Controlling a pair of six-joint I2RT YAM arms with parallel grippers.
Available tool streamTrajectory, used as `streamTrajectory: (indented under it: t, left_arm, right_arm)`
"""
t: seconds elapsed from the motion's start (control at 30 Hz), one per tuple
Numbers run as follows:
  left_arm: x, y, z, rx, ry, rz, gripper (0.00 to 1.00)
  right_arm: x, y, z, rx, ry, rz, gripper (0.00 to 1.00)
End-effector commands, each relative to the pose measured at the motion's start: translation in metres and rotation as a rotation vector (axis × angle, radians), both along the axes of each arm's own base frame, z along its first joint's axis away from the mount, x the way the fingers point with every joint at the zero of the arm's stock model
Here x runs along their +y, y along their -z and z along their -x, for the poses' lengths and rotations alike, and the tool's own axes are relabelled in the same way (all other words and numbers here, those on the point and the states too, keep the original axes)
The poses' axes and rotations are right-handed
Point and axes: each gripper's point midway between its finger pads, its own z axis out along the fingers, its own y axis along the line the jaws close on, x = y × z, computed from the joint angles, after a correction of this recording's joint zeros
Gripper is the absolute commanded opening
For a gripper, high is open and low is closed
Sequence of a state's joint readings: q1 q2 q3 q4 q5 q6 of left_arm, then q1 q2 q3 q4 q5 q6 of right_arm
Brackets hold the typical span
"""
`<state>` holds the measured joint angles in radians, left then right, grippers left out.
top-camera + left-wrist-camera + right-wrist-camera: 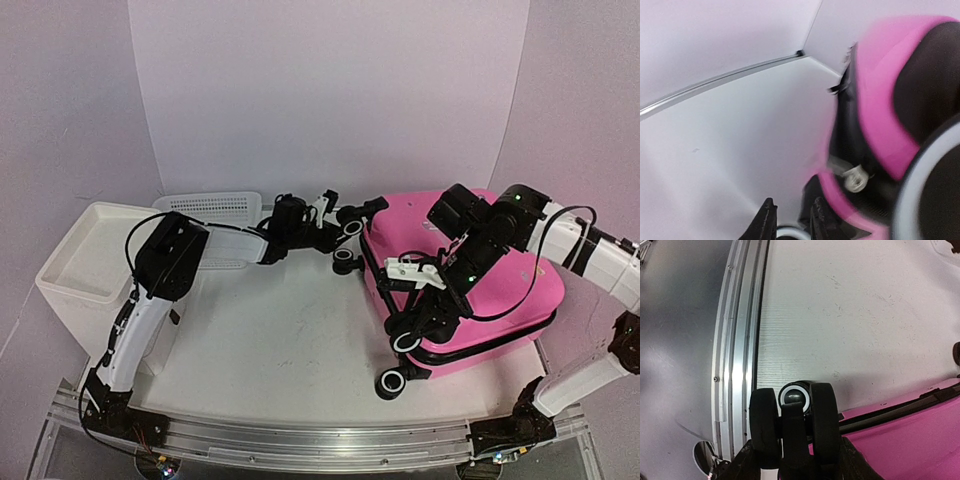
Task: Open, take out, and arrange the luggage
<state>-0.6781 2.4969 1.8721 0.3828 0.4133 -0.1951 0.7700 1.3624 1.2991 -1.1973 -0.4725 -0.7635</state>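
White table (290,330), white backdrop on three sides. We have the luggage (500,290) lying flat, pink shell up, lid down, its wheeled end facing the left gripper (792,222).

Left gripper: fingers (767,220) a narrow gap apart, nothing clamped that we can see. A pale wheel rim (787,232) shows just beyond the tips. The pink corner with its black caster housing sits just right of them. That view is motion-blurred, so we can't tell about contact.

Right gripper (796,460): jaws part-way apart and closed around a black twin caster wheel (825,415) at the case's near corner, one finger on each side of it. In its own view, pink shell and black zipper seam (900,407) run off to the right of that gripper. An aluminium edge rail (740,365) lies to its left.
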Motion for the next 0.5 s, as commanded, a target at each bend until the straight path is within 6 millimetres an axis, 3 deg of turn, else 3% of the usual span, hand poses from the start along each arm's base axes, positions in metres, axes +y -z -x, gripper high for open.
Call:
streamTrajectory:
  t: [0.0, 0.1, 0.17, 0.3, 0.43, 0.47]
  left_arm:
    - [0.057, -0.055, -0.014, 0.022, -0.155, -0.016, 0.36]
    - [0.073, -0.086, 0.024, 0.07, -0.105, 0.004, 0.49]
    - [0.079, -0.102, 0.053, 0.122, -0.052, 0.035, 0.53]
    - [0.077, -0.131, 0.128, 0.169, 0.119, 0.08, 0.69]
    - [0.078, -0.143, 0.201, 0.16, 0.22, 0.075, 0.69]
    - [0.085, -0.143, 0.211, 0.16, 0.2, 0.073, 0.69]
  right_arm:
    - [0.021, -0.037, -0.025, 0.109, 0.314, -0.042, 0.0]
    - [0.035, -0.051, -0.069, 0.079, 0.495, -0.02, 0.0]
    - [0.047, -0.062, -0.088, 0.06, 0.519, -0.037, 0.0]
    - [0.063, -0.081, -0.127, -0.003, 0.59, -0.073, 0.0]
    - [0.08, -0.088, -0.163, 0.002, 0.684, -0.102, 0.0]
    - [0.083, -0.088, -0.17, 0.002, 0.706, -0.105, 0.0]
